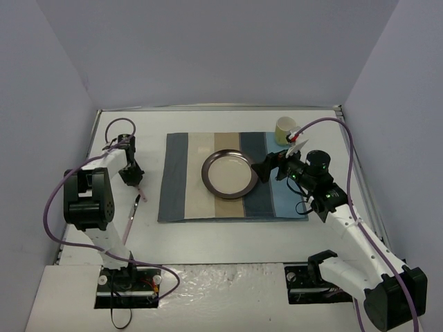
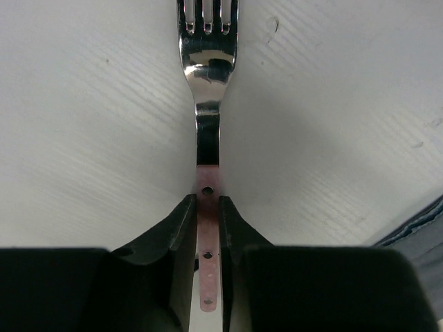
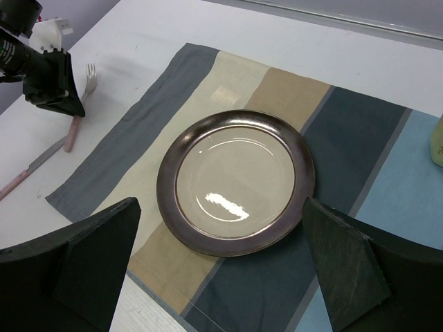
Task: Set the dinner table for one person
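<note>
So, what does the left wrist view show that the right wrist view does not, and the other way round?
Only the left wrist view shows the grip up close: the left tool closed on the pink handle of the fork, rivets visible. Only the right wrist view shows the plate, the knife, the edge of a yellowish cup and the open right tool. Both show the fork, the white table and the striped placemat, just a corner of it in the left wrist view.

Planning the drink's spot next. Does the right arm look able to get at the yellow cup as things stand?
Probably yes: its fingers are open and empty by the plate, and the cup stands close by with nothing between.
</note>
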Controlling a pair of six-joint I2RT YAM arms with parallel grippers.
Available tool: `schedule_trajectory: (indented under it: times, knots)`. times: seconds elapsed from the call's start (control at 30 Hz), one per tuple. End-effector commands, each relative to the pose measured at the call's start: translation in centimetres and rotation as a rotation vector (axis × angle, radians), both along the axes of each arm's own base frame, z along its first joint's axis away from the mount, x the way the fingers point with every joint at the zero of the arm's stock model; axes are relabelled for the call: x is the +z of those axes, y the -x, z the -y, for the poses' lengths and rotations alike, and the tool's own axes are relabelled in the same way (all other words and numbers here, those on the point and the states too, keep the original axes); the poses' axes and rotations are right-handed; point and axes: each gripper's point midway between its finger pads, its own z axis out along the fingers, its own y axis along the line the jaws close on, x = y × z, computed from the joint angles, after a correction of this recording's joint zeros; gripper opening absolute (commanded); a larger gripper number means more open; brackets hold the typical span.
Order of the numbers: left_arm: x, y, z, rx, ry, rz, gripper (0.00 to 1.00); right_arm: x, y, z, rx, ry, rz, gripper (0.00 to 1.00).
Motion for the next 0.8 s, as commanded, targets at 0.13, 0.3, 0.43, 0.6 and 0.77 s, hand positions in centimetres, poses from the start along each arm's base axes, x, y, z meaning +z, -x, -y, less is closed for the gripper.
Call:
schedule_trajectory:
  times: [0.13,0.3,0.43,0.6,0.77]
  knots:
    - [10.1,-2.2,8.2,-0.341,-0.128,0.159,0.00,2.7,0.2,0.0,-0.009,-0.029,0.078,1.00]
    - [11.2,-2.0,15.2,-0.458,-0.097,0.205,0.00,3.0,0.6,0.5,-0.029,-0.024,0.078,1.00]
    - [10.2,-1.9,18.5,-0.510,-0.078,0.201,0.00,3.0,1.0,0.9,-0.042,-0.017,0.075,1.00]
    - [8.3,-2.0,20.0,-0.539,-0.078,0.164,0.00,2.8,1.6,1.5,-0.061,-0.005,0.065,1.00]
    - [7.0,-2.4,19.8,-0.545,-0.103,0.142,0.00,2.6,1.9,1.8,-0.073,0.003,0.056,1.00]
